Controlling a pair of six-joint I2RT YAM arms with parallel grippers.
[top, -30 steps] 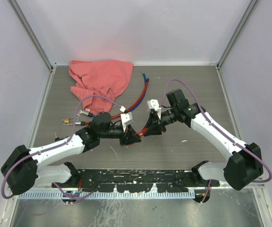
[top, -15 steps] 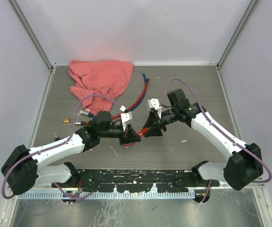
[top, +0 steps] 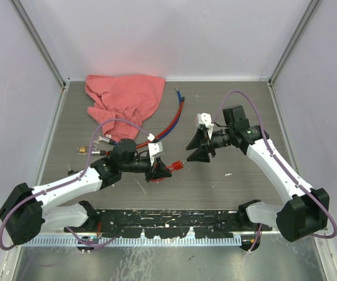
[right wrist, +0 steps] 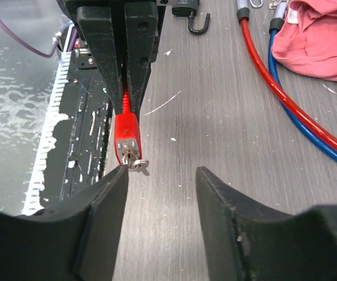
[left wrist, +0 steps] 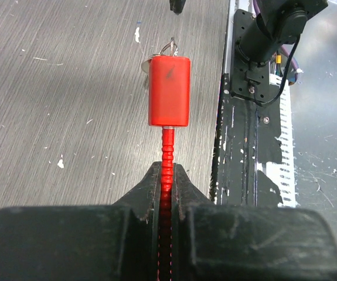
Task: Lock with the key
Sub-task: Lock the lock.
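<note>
Around the middle of the counter (top: 227, 181), the left gripper (left wrist: 167, 175) is pinching the ribbed cable (left wrist: 166, 149) of the red cable lock (left wrist: 169, 91), jaws squeezed tight on it just behind the lock body. So the lock sticks straight out in front of that gripper, pointing toward the right arm.

The lock body is a chunky red plastic block with rounded corners, a dark scuff on its top face and a silvery end cap. The key (right wrist: 136, 163) sits at that far end, metal, with a little split ring hanging off it.

The right gripper (right wrist: 161, 172) is spread wide with nothing between the fingers. It faces the key end, and from its own wrist camera one fingertip looks just beside the key, though I can't tell if it touches. In the top view the two grippers are a bit apart.

Other stuff: a crumpled pink cloth (top: 124, 96) at the back left, a red cable (right wrist: 285, 99) and a blue cable (right wrist: 309, 132) running side by side next to it, and a small black padlock (right wrist: 189, 12) with its shackle swung open near the left arm.
</note>
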